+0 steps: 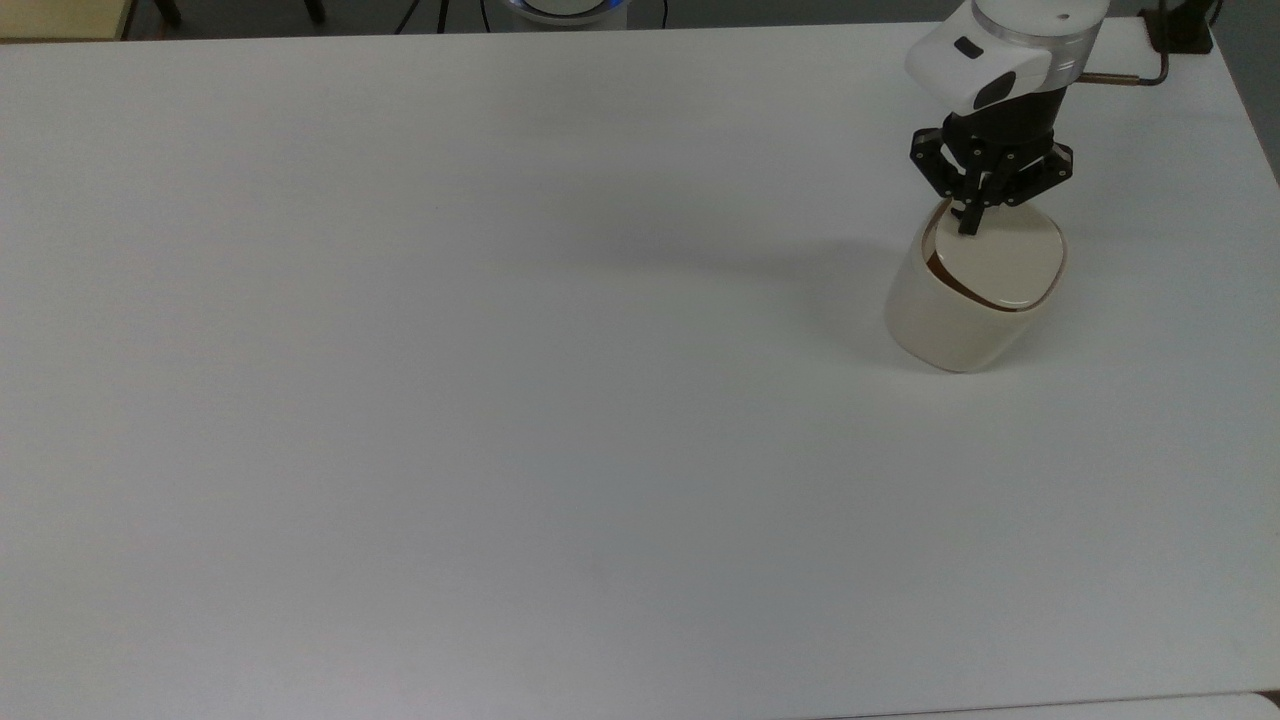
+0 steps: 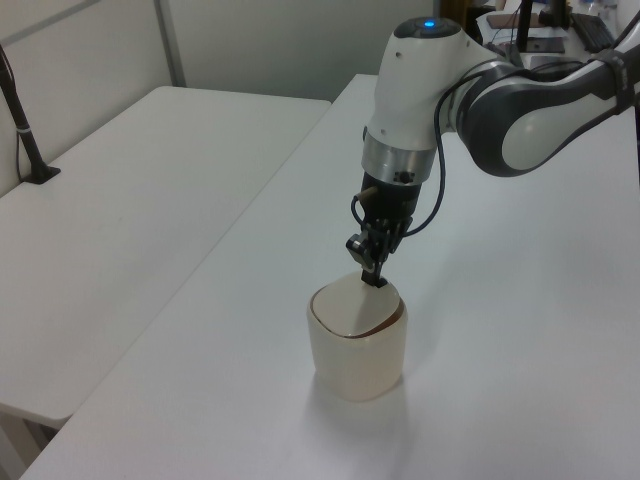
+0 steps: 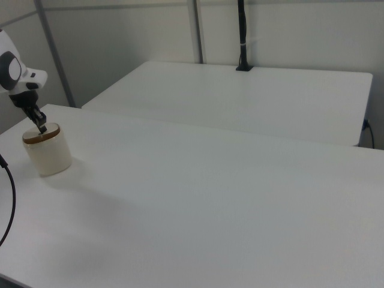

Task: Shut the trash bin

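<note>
One broad white table [image 1: 500,400] takes up nearly all of the scene, and a second white table [image 2: 120,190] stands just beside it, off to the left view's left. Over the big table reaches the white and grey arm [image 2: 520,110], coming in from the left view's upper right and bending down to a black wrist. The trash bin [image 1: 965,310] sits upright on the table near the top view's upper right corner, at the far left in the right view [image 3: 48,153], a cream rounded tub with plenty of bare tabletop all round it. Its lid [image 1: 1000,262] lies almost flat across the mouth, with a thin brown crescent of interior visible along the edge towards the top view's left. Right on top, the gripper [image 1: 968,226] points straight down, fingertips pinched tight together with no gap and nothing held between them, the tip pressing on the lid near its rim on the side towards the top view's upper left. In the left view the gripper [image 2: 375,281] touches the lid's far edge.
</note>
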Controlling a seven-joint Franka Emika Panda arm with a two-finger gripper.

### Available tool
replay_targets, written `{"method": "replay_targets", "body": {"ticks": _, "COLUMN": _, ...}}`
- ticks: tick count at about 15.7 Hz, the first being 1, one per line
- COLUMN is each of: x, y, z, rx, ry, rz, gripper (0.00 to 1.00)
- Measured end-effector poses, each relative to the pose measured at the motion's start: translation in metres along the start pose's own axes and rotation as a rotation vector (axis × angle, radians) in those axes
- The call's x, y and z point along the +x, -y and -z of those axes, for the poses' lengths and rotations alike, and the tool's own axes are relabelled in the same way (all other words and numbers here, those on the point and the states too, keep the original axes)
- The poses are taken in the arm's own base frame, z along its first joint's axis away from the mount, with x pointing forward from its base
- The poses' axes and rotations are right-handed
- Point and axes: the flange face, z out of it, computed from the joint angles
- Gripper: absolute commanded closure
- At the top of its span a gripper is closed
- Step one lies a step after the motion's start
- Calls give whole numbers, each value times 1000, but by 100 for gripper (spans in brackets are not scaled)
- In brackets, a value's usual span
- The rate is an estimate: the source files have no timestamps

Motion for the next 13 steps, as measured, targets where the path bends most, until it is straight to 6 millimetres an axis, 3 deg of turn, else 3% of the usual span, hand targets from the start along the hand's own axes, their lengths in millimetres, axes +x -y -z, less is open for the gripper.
{"method": "replay_targets", "body": {"ticks": 4, "x": -5, "y": -4, "z": -14, "rx": -23, "ry": 18, "rz": 8, "gripper": 100}}
{"method": "replay_targets", "body": {"ticks": 13, "x": -8, "y": -3, "z": -18, "rx": -35, "ry": 15, "rz": 20, "gripper": 100}}
